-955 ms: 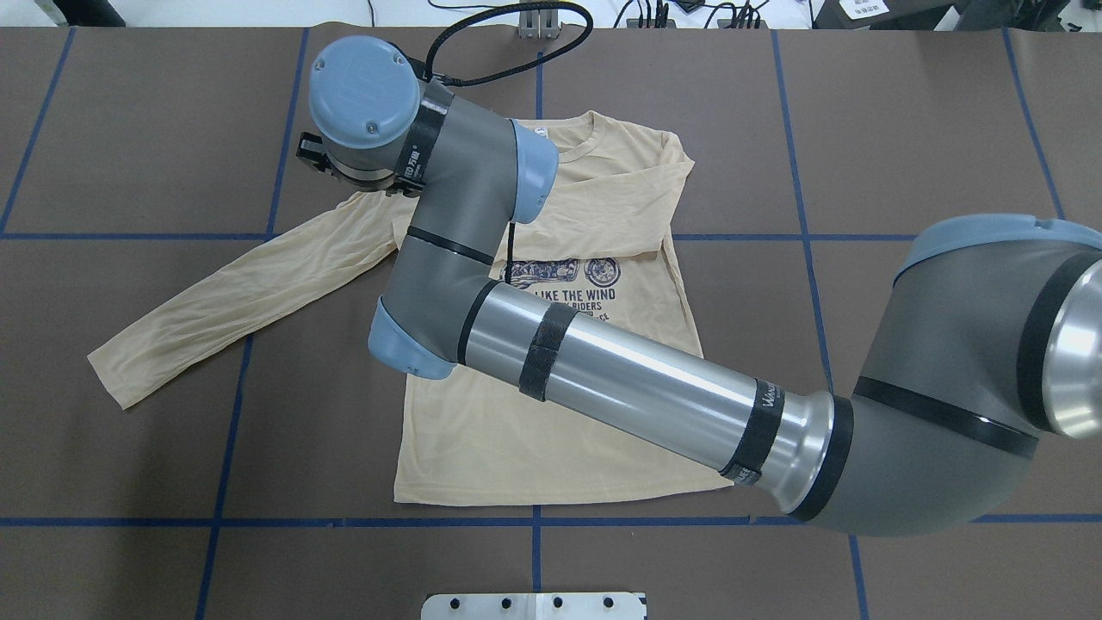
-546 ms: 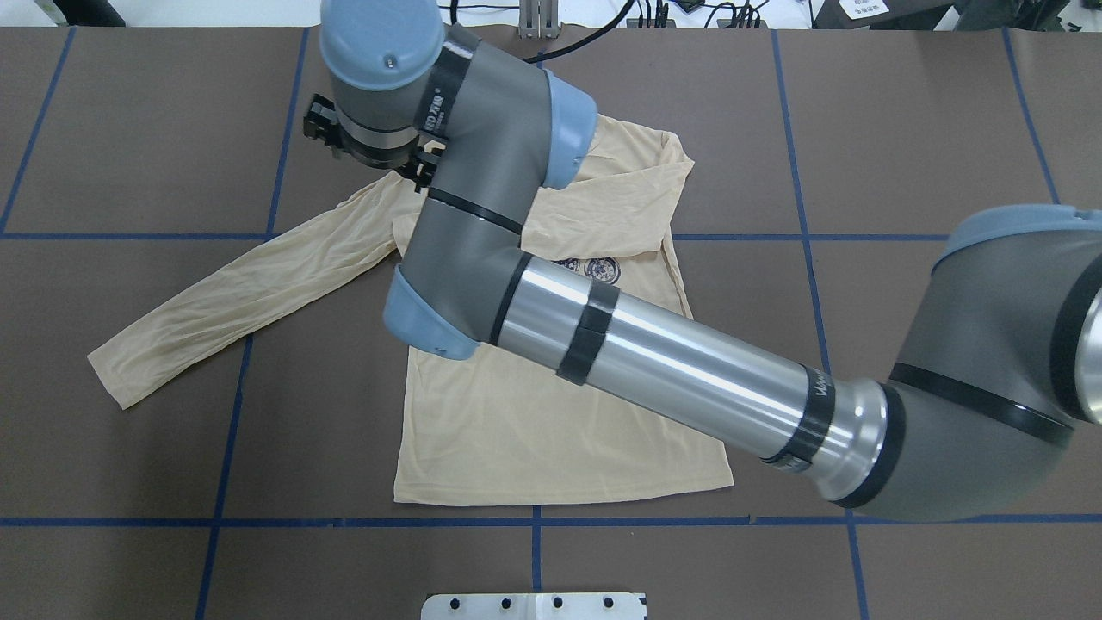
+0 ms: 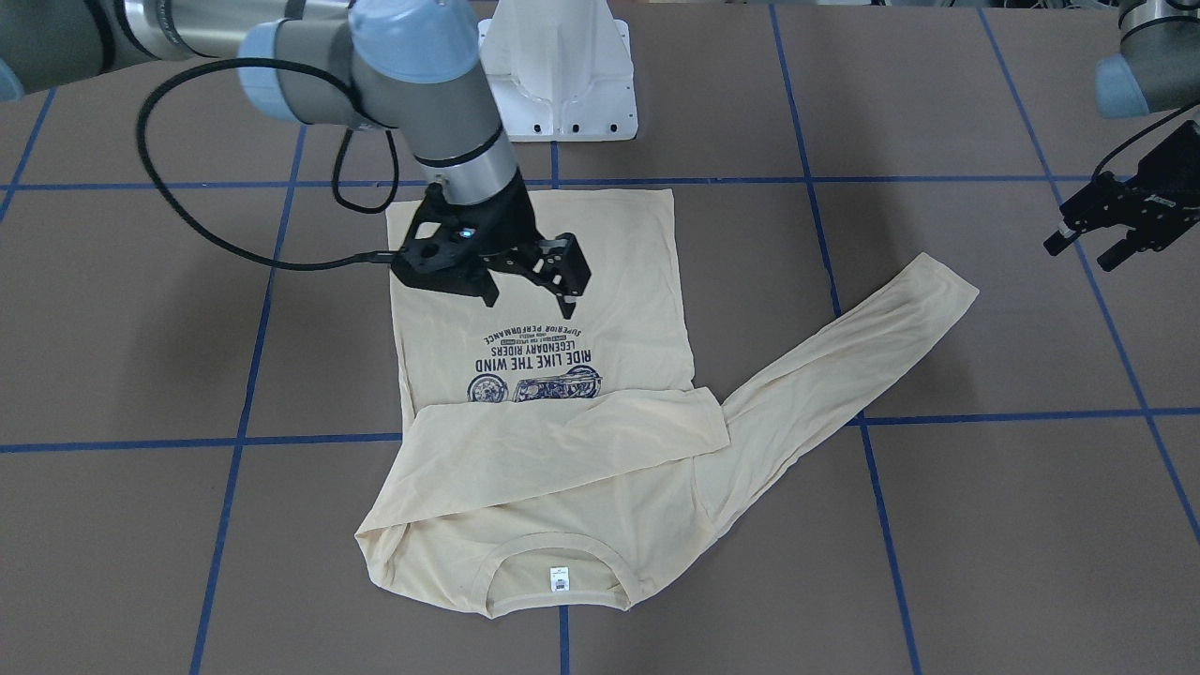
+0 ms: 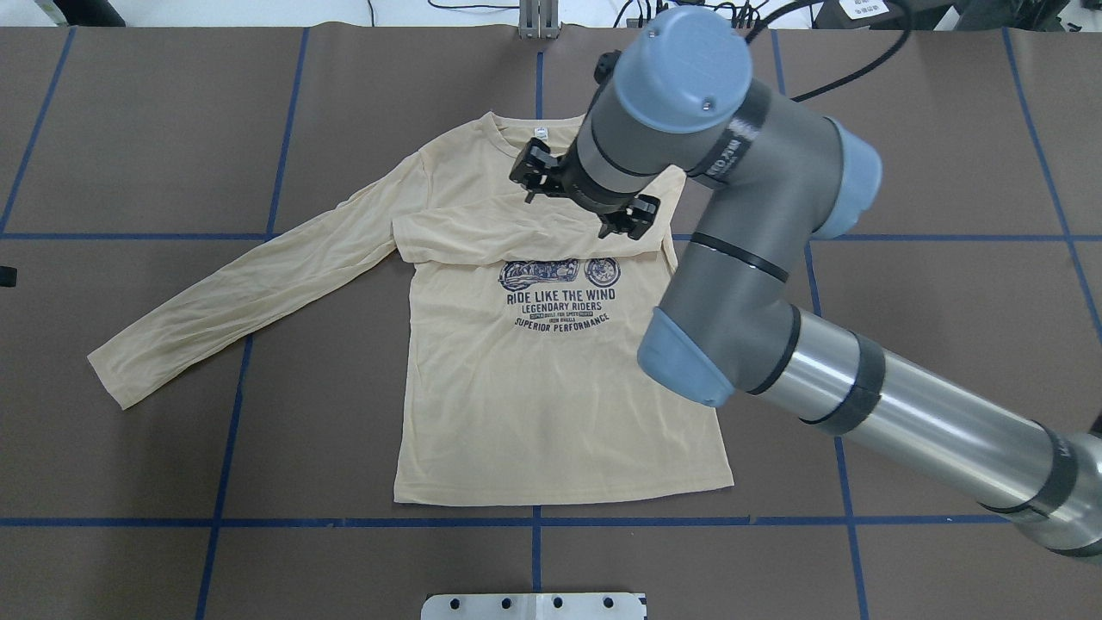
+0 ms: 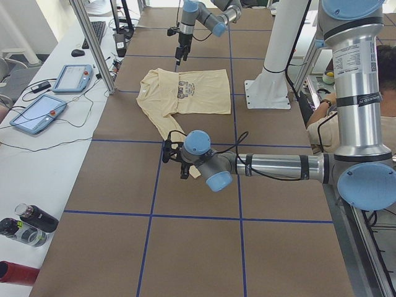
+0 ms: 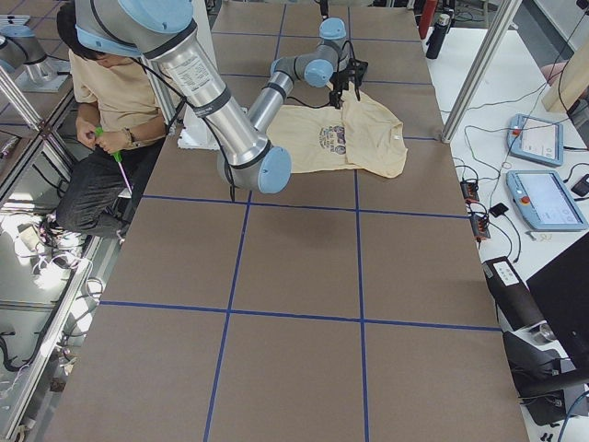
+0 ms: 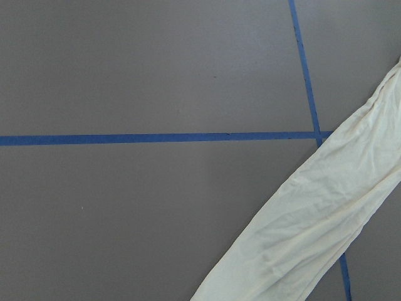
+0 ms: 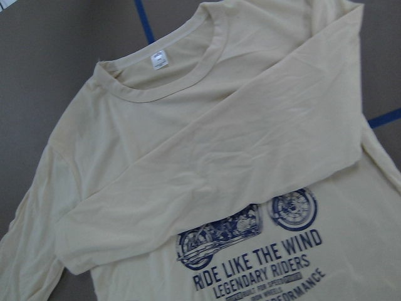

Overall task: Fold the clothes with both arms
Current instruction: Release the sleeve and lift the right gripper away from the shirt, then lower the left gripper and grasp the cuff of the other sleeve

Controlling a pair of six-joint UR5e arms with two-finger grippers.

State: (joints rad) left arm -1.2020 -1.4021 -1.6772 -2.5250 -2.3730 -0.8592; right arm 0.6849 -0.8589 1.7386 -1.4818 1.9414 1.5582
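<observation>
Shirt flat on table, one sleeve folded in, both grippers empty.

You see the T-shirt (image 4: 551, 413) lying print-up on the table (image 4: 904, 129), hem nearest the robot, collar and neck label (image 4: 541, 132) on the far side. The folded sleeve (image 4: 516, 232), from the robot's right, lies across the chest just above the print (image 4: 560, 297). The outstretched sleeve (image 4: 250, 297) runs diagonally over the table toward the robot's left. The right gripper (image 3: 530, 298) hangs raised over the shirt body, jaws spread, nothing between them. The left gripper (image 3: 1078, 256) is off the shirt, above bare table near the outstretched sleeve's cuff, its fingers apart and empty.
</observation>
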